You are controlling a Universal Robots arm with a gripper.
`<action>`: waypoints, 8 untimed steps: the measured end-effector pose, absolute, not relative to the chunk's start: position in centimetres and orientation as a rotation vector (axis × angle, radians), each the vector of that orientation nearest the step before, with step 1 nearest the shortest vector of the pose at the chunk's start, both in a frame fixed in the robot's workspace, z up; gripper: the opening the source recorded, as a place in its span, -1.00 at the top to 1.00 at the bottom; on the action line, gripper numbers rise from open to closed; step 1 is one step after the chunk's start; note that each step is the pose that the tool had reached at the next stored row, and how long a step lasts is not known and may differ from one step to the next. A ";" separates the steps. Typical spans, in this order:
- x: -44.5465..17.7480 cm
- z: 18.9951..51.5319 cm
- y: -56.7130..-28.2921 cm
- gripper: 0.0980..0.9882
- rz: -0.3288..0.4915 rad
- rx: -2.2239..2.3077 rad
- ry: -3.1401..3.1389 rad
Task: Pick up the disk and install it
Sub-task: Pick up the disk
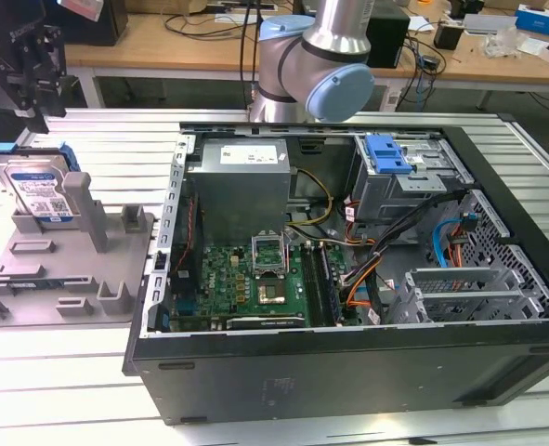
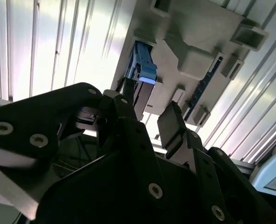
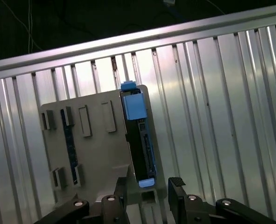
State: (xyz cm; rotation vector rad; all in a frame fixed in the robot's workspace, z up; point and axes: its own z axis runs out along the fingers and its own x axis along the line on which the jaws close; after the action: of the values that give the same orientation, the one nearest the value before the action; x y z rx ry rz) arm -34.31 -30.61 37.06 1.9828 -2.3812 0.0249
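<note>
Black on every link of the hand (image 1: pixel 32 102), with its fingers (image 3: pixel 177 191) spread apart and nothing held between them. Hangs above the disk (image 1: pixel 37 190) at the exterior view's left, near it but clear of it. Still short of the disk's thin upper edge in both wrist views, neither finger down beside it, no contact yet.

As for the disk: stands upright on one edge in a slot of the grey fixture (image 1: pixel 79 269), label face turned toward the exterior camera, blue carrier bracket around its rim.

Likely to handle as a stiff, dense slab: silver metal body, no give, probably heavier than its slimness suggests. Probably slick on the broad faces, so calls for a firm, square pinch. Best taken across the two flat faces, near the middle of the upper edge, to keep it from swinging. Worth avoiding the blue rails, thin plastic that may flex or slip. Judged sensitive to knocks, so no dropping and no scraping against the fixture's posts.

Further out, on the ribbed metal worktop (image 1: pixel 98 139): an open computer case (image 1: pixel 348 372) just beside the fixture, with a blue latch plate (image 1: pixel 385 153) over the drive cage at its far corner.
</note>
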 end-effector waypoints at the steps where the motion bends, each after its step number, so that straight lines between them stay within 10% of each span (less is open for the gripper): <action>1: -34.3 37.1 -30.5 0.14 0.032 1.988 -2.377; 8: -35.3 36.7 -30.1 0.14 0.083 2.044 -2.361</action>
State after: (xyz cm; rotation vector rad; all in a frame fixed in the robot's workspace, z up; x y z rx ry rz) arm -35.26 -30.11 36.75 2.0443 -2.3608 0.0828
